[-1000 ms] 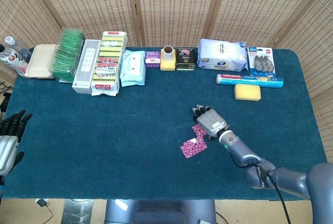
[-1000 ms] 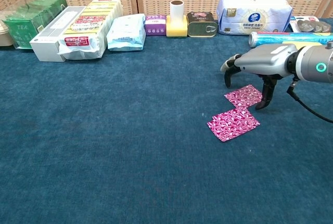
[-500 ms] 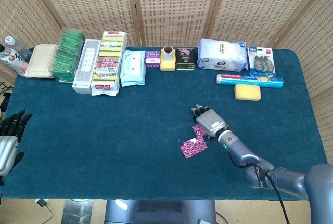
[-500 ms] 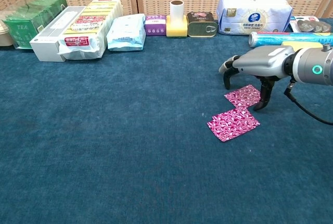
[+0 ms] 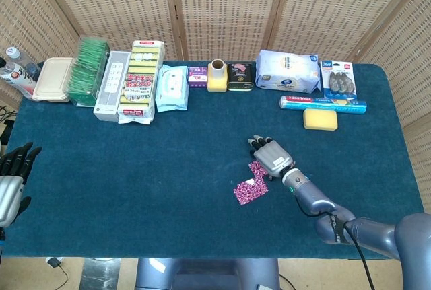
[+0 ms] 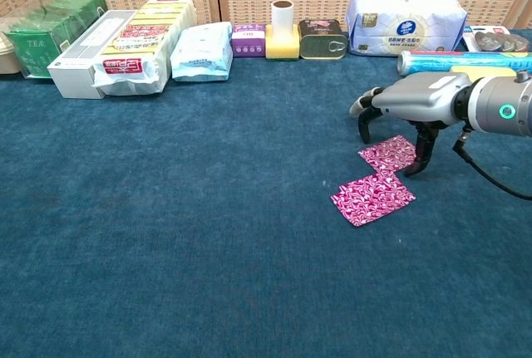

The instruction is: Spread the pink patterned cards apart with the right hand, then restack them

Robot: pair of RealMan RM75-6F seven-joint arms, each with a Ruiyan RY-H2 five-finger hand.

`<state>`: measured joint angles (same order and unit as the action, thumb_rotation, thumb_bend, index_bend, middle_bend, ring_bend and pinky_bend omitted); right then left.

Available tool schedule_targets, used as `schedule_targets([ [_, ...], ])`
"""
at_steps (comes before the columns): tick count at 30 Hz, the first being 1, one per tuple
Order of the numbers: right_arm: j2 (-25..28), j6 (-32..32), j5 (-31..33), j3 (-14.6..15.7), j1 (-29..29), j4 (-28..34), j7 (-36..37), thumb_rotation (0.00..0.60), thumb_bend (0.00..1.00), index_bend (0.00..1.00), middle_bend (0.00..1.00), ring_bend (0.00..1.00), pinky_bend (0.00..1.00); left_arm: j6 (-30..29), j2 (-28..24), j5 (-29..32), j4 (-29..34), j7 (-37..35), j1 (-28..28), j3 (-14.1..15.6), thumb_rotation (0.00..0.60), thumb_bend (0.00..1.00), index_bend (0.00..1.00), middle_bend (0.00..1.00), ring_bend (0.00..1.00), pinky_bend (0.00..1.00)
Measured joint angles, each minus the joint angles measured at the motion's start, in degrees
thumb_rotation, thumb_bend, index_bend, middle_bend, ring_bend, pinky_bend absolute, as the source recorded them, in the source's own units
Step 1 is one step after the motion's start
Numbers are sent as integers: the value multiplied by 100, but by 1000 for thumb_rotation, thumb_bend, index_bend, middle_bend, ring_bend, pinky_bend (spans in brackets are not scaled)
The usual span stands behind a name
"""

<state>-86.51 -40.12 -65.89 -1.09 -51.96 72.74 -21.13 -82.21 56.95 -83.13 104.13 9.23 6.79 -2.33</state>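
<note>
Two pink patterned cards lie spread on the blue cloth, touching at a corner: the nearer card point(image 6: 372, 198) point(image 5: 250, 190) and the farther card point(image 6: 388, 154) point(image 5: 258, 170). My right hand point(image 6: 413, 100) point(image 5: 271, 156) hovers palm-down over the farther card, fingers apart and curved down, with a fingertip point(image 6: 418, 167) at that card's right edge. It holds nothing. My left hand point(image 5: 15, 172) is held above the far left edge of the table in the head view, fingers apart, empty.
Along the back edge stand a green tea pack point(image 6: 46, 32), a white box point(image 6: 87, 66), snack packs point(image 6: 141, 42), a wipes pack point(image 6: 202, 51), a yellow cup holder point(image 6: 283, 34), a tin point(image 6: 322, 39), a tissue bag point(image 6: 406, 13), a foil roll point(image 6: 461, 61) and a yellow sponge point(image 5: 320, 119).
</note>
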Motion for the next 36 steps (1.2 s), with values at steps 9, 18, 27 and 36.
schedule_targets([
  [9, -14, 31, -12, -37, 27, -31, -32, 600, 200, 327, 91, 30, 201, 5, -3, 4, 2, 3, 4, 0, 600, 133, 0, 0, 0, 71],
  [18, -9, 50, -22, -60, 45, -40, -46, 600, 201, 332, 91, 30, 201, 1, -6, -1, -2, -17, 2, 0, 600, 134, 0, 0, 0, 71],
  [27, -57, 37, -73, -63, 83, -100, -31, 600, 201, 348, 92, 30, 201, -5, -3, -7, -1, -12, -1, 4, 600, 134, 0, 0, 0, 71],
  [36, -86, 22, -174, -79, 124, -150, 70, 600, 214, 415, 103, 33, 201, 7, 0, 0, 0, 0, 7, 2, 600, 134, 0, 0, 0, 71],
])
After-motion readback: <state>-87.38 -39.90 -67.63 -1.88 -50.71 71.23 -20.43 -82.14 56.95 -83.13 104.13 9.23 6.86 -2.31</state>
